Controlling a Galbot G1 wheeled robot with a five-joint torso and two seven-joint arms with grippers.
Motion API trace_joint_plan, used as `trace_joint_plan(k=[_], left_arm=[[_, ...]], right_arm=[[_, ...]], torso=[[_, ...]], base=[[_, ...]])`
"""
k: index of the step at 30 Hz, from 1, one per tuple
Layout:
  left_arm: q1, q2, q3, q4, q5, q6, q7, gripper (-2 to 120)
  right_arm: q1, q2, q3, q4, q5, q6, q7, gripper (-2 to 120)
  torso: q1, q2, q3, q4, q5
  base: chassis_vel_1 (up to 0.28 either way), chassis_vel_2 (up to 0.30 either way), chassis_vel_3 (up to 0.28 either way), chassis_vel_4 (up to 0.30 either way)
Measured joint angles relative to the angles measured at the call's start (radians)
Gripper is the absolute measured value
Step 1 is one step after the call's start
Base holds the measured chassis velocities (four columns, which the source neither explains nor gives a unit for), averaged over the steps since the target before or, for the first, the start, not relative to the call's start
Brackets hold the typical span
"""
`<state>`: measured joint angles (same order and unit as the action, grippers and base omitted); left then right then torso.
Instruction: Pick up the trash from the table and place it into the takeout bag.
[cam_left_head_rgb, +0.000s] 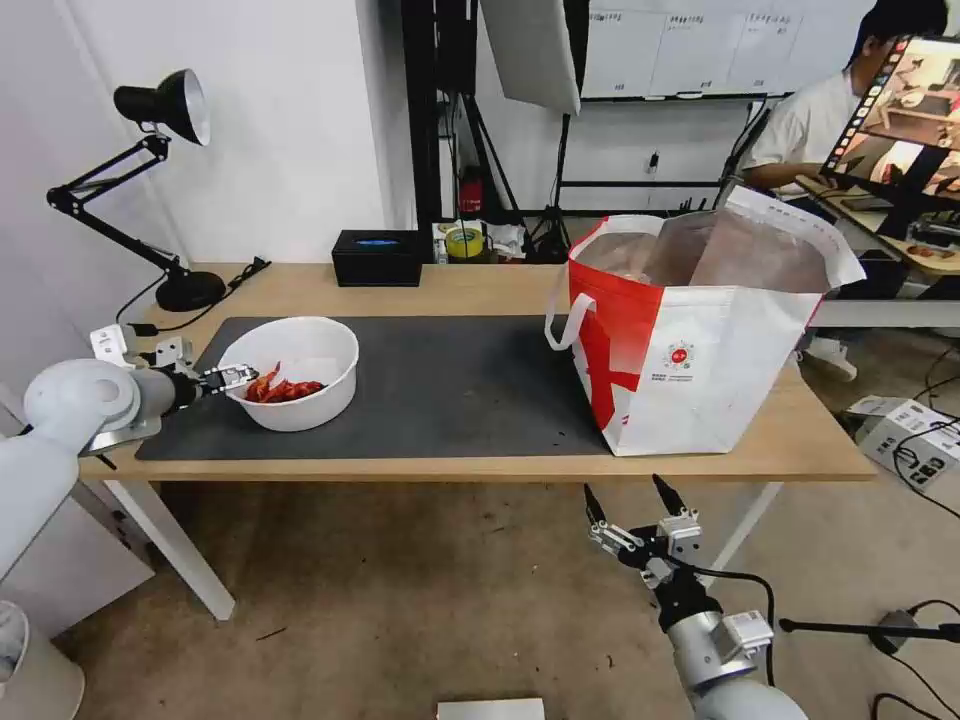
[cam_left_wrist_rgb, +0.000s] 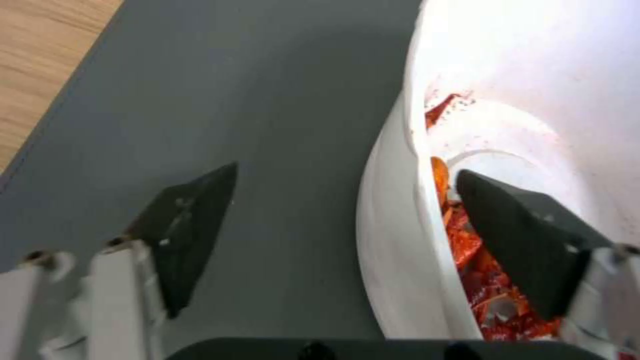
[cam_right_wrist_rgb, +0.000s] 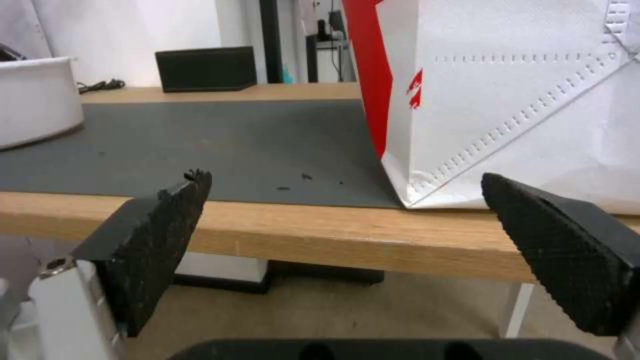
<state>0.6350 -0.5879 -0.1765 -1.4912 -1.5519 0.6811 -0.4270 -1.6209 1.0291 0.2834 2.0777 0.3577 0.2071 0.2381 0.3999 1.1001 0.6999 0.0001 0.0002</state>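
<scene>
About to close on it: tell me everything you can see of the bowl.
The bowl is round, white, plastic-looking, upright on the mat near the table's left end. Red shells lie in its bottom, red smears on the inner wall. The left gripper is open and straddles its rim, one finger inside, one outside.

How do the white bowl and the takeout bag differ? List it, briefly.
The white bowl is low and round; the takeout bag is tall and boxy.
The bowl is plain white, holding red crayfish shells; the bag is white and red with a foil lining.
The left pincer straddles the bowl's rim, open; the right pincer hangs open below the table edge, apart from the bag.
Both stand upright on the dark mat.
</scene>
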Motion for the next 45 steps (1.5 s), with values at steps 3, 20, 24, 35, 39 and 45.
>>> trace_joint_plan(k=[3, 20, 24, 35, 39, 45], left_arm=[[0.000, 0.003, 0.001, -0.001, -0.001, 0.000, 0.000, 73], [0.016, 0.024, 0.004, -0.032, 0.041, -0.064, 0.050, 7], [0.017, 0.024, 0.001, -0.040, 0.041, -0.069, 0.056, 0], [-0.006, 0.042, -0.040, -0.157, -0.009, -0.092, 0.056, 0], [-0.031, 0.043, -0.037, -0.198, -0.014, -0.098, 0.055, 0], [-0.136, 0.016, 0.021, -0.293, -0.033, -0.120, 0.047, 0]], right_arm=[[0.000, 0.000, 0.000, 0.000, 0.000, 0.000, 0.000, 100], [0.000, 0.000, 0.000, 0.000, 0.000, 0.000, 0.000, 100], [0.000, 0.000, 0.000, 0.000, 0.000, 0.000, 0.000, 100], [0.000, 0.000, 0.000, 0.000, 0.000, 0.000, 0.000, 100], [0.000, 0.000, 0.000, 0.000, 0.000, 0.000, 0.000, 100], [0.000, 0.000, 0.000, 0.000, 0.000, 0.000, 0.000, 100]], torso=[[0.000, 0.000, 0.000, 0.0000, -0.0001], [0.000, 0.000, 0.000, -0.0002, -0.0002], [0.000, 0.000, 0.000, -0.0001, -0.0003], [0.000, 0.000, 0.000, -0.0001, 0.0000], [0.000, 0.000, 0.000, -0.0001, -0.0001], [0.000, 0.000, 0.000, 0.0000, 0.0000]], base=[[0.000, 0.000, 0.000, 0.000], [0.000, 0.000, 0.000, 0.000], [0.000, 0.000, 0.000, 0.000], [0.000, 0.000, 0.000, 0.000], [0.000, 0.000, 0.000, 0.000], [0.000, 0.000, 0.000, 0.000]])
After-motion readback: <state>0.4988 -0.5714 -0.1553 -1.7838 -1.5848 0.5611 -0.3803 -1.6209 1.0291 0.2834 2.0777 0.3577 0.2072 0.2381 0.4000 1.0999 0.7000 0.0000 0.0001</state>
